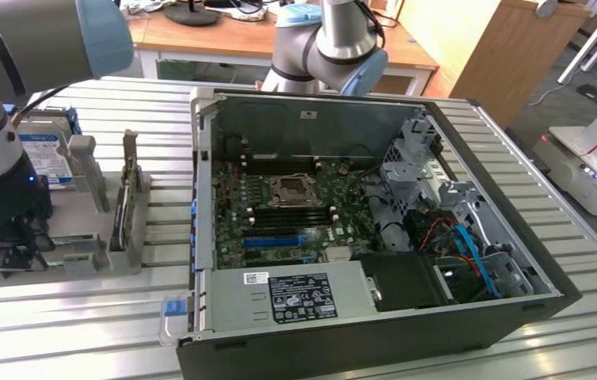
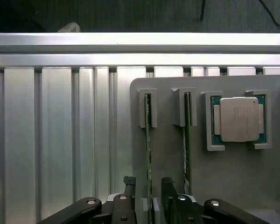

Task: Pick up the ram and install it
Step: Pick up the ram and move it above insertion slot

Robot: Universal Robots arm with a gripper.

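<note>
Bright light, glare on alu rail, dim inside PC case

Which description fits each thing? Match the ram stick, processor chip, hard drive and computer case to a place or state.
1 ram stick
2 processor chip
3 hard drive
4 computer case

A lying open, insides showing
B blue-and-white label
C in a square pocket of the holder
D straddled by the open gripper

Pairs: 1-D, 2-C, 3-B, 4-A

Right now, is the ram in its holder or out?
In. The ram stands on edge in the grey holder's slot, between the open tool's fingers.
</note>
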